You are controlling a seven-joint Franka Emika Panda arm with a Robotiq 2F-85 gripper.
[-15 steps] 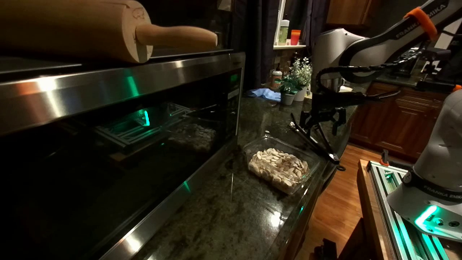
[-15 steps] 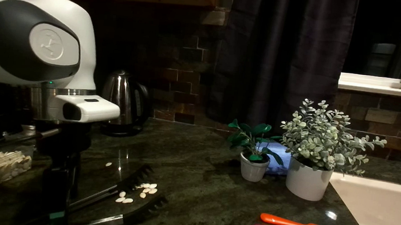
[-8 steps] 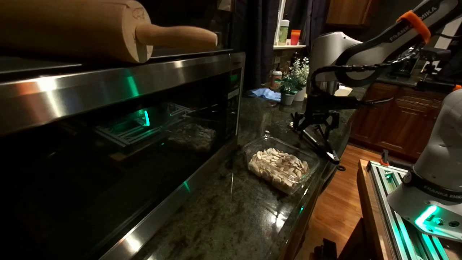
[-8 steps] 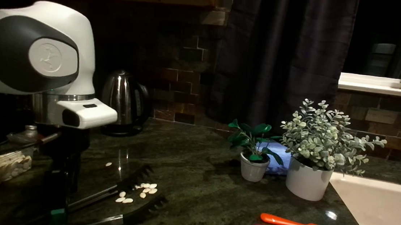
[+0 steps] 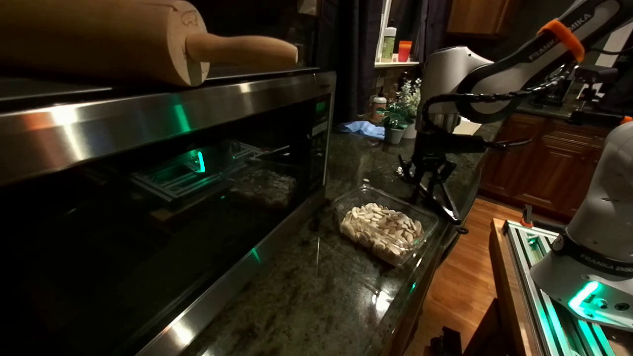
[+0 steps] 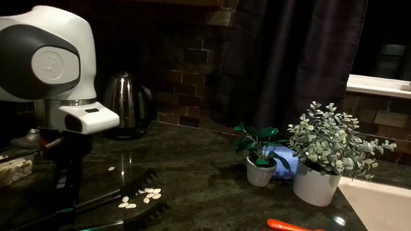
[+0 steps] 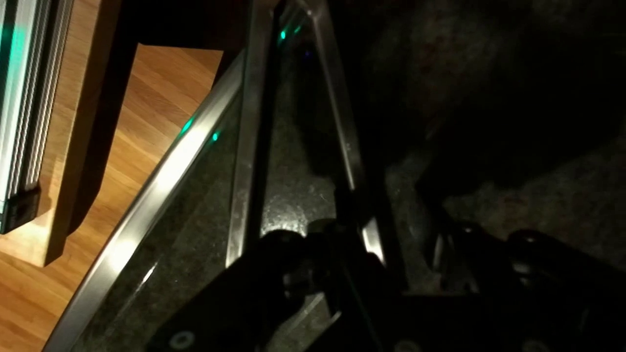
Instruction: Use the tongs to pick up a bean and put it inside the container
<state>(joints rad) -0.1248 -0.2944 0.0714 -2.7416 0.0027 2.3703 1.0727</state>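
- Tongs (image 6: 112, 228) rest on the counter (image 6: 202, 199), arms spread, a few beans (image 6: 150, 195) between the tips.
- Gripper (image 7: 386, 239) points down, fingers apart, one tong arm between them; contact is unclear.
- Container (image 5: 353, 199) of beans stands just beside.

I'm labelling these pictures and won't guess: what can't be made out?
Whether the tool grips the tongs: too dark in the wrist view.
Number of loose beans: in an exterior view, the tongs may cover some.
Number in the clear tub: piled beans hide each other in both exterior views.
Rolling pin: far end cut off by an exterior view's left edge.
Microwave display: too small and blurred in an exterior view.
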